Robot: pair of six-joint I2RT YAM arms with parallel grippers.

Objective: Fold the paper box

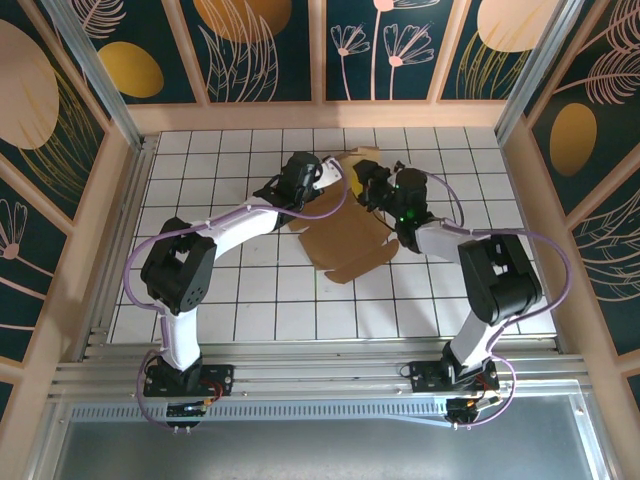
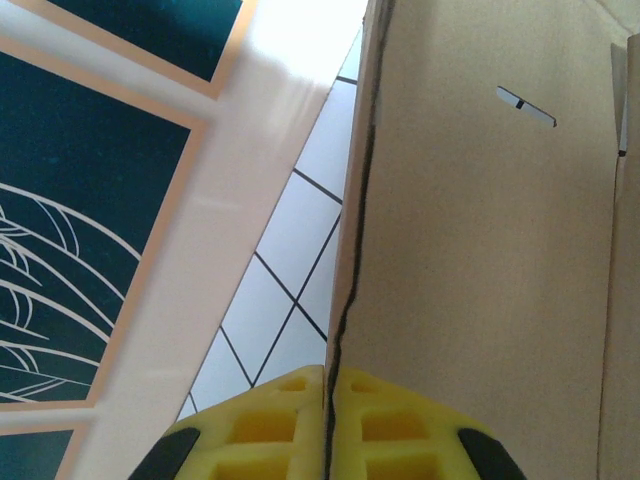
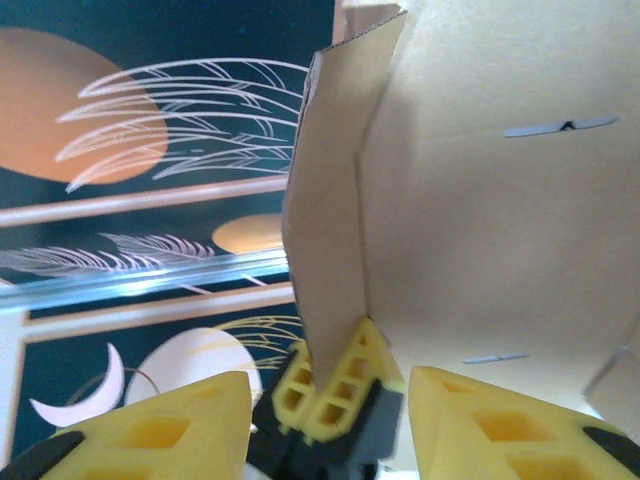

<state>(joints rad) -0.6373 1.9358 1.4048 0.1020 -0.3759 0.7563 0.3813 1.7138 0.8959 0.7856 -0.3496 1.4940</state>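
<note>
Top external view: the box (image 1: 345,240) is a brown die-cut sheet near the middle of the tiled table (image 1: 200,300), a little toward the back. Most of it lies flat on the tiles, with tabs and notches along its near edge. Its far part is lifted off the table, between the two arm ends. The left gripper (image 1: 325,175) reaches it from the left and the right gripper (image 1: 365,185) from the right, and the two are close together at the raised part.

Left wrist view: the yellow fingers (image 2: 260,435) are pressed together, with the edge of a cardboard panel (image 2: 480,260) nipped between them. That edge runs straight up from the pads. The panel rises on the right, with a short slot (image 2: 525,107) cut near its top. White tiles and the painted wall (image 2: 90,200) lie to the left.

Right wrist view: the right fingers (image 3: 160,430) stand spread, one at each lower corner, clamping nothing. Between them sits the yellow tip of the left gripper, and a narrow flap (image 3: 330,200) comes down to it. The flap meets a broad panel on the right along a crease, so the two make an inner corner. Two slots show in that broad panel. Whether the right fingers touch the cardboard I cannot tell.

As a container the box is not yet formed: a flat floor, one raised corner, the other sides lying flat.
</note>
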